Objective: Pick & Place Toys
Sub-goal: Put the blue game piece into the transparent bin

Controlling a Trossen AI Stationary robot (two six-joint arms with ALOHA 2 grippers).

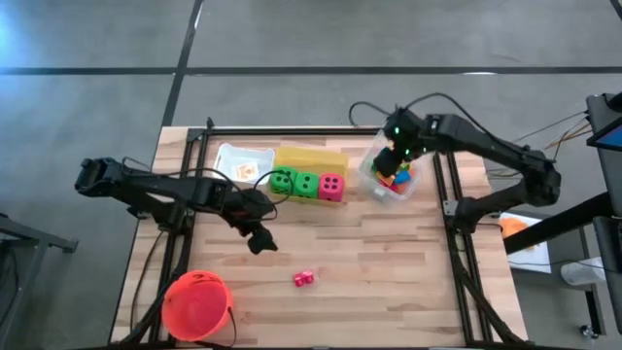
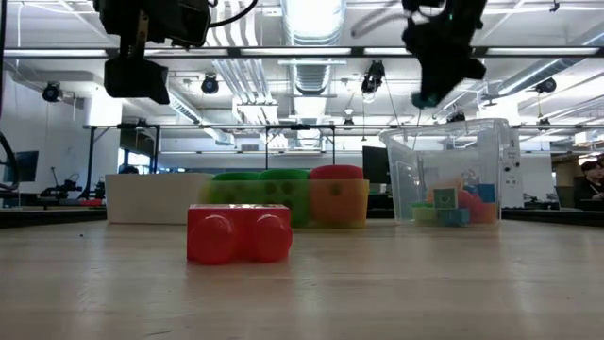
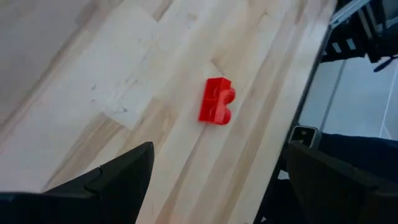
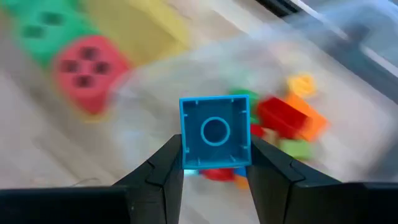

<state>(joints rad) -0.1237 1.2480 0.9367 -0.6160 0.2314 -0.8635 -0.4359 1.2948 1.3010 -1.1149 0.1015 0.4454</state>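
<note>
A red two-stud block (image 1: pixel 304 279) lies on the table near the front middle; it also shows in the low view (image 2: pixel 239 233) and the left wrist view (image 3: pixel 216 101). My left gripper (image 1: pixel 260 240) is open above the table, to the block's left and farther back. My right gripper (image 1: pixel 393 160) is shut on a blue square block (image 4: pixel 215 131) above the clear bin (image 1: pixel 391 180), which holds several bright blocks. Two green dice (image 1: pixel 294 182) and a pink-red die (image 1: pixel 331 186) stand in a row inside the yellow bin (image 1: pixel 311 158). My right gripper pinches the blue block's two opposite side walls (image 4: pixel 184 134) between its two fingers. The fingers point down from above. The block is lifted clear above the clear bin, its hollow underside facing the wrist camera.
An orange-red bucket (image 1: pixel 197 306) stands at the near left corner. A white bin (image 1: pixel 243 162) with cards sits left of the yellow bin. Bare wood lies around the red block.
</note>
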